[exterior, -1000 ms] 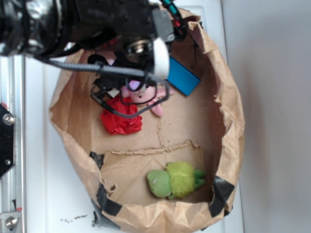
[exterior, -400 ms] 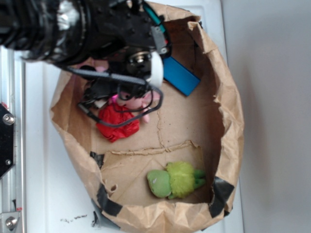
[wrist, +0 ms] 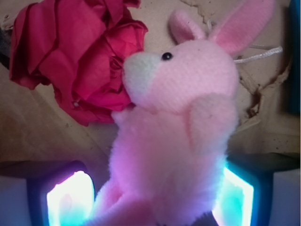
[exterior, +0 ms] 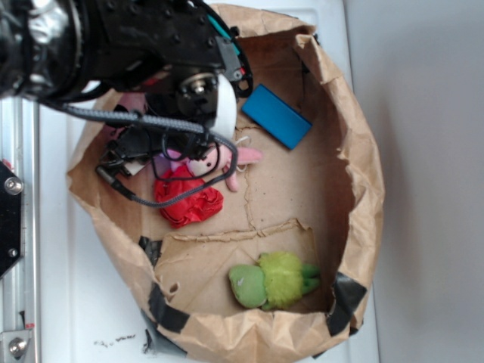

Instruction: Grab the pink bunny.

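Fingers [wrist: 150, 197] sit either side of the pink bunny [wrist: 178, 117], its fluffy body filling the gap, not yet gripped; bunny lies inside the brown paper bag [exterior: 363, 181], nose against the red crumpled paper ball [wrist: 75, 61].

Nothing here can be read. No words, numbers, brands or signs show on anything in either view.
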Controlling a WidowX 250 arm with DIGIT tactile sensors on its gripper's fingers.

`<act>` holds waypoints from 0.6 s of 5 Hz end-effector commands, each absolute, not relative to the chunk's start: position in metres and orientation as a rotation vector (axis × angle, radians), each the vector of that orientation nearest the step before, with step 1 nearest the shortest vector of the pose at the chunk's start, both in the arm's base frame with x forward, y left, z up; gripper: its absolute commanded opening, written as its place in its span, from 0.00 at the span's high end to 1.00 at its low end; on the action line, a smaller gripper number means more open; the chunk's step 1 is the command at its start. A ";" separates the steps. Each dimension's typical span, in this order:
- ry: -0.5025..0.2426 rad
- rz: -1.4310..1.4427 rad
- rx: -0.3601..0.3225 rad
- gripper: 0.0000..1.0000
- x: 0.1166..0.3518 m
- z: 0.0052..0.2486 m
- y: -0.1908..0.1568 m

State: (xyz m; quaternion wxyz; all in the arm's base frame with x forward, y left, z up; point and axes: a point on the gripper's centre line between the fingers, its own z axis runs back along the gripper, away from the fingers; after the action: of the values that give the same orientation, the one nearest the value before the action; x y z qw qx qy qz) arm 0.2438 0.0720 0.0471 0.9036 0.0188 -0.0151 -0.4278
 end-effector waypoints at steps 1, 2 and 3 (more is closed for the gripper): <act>-0.086 -0.871 0.080 0.00 0.254 0.072 0.067; -0.081 -0.866 0.082 0.00 0.255 0.067 0.065; -0.086 -0.836 0.060 0.00 0.258 0.056 0.056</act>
State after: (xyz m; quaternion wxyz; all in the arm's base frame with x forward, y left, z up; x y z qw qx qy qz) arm 0.2563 0.0656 0.0453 0.9150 0.0225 -0.0340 -0.4014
